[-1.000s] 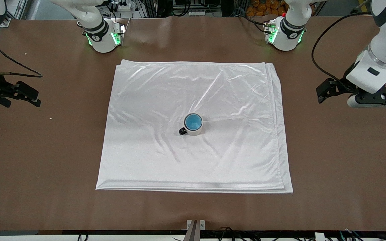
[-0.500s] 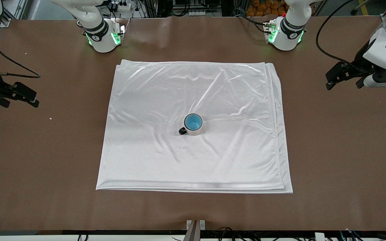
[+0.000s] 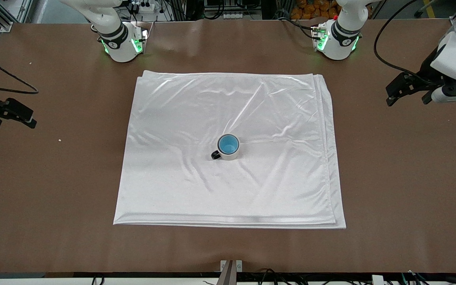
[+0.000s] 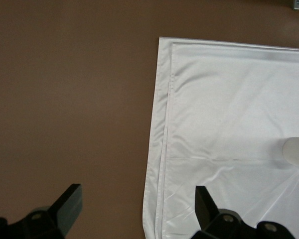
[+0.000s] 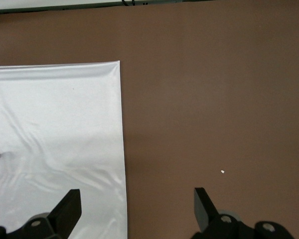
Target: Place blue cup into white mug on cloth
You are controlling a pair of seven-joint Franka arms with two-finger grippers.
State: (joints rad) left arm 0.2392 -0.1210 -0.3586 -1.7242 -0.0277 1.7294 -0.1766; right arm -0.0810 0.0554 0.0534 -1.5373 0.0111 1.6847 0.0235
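Already the blue cup (image 3: 228, 145) sits inside the white mug (image 3: 227, 149), black handle at eight o'clock, mid-cloth (image 3: 172, 118). Left gripper (image 4: 137, 206) and right gripper (image 5: 137, 209) hang over bare table (image 3: 402, 178) at opposite ends, fingers wide, empty.

Your left gripper (image 3: 408, 92) has risen and pulled back toward its own end of the table (image 3: 410, 178). Your right gripper (image 3: 8, 114) has drifted outward toward its end too.

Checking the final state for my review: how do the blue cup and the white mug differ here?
The blue cup is light blue and handleless; the white mug is off-white with a small black handle. The blue cup is narrower and sits inside the white mug, which rests directly on the cloth. Both stand upright, and neither gripper touches them.
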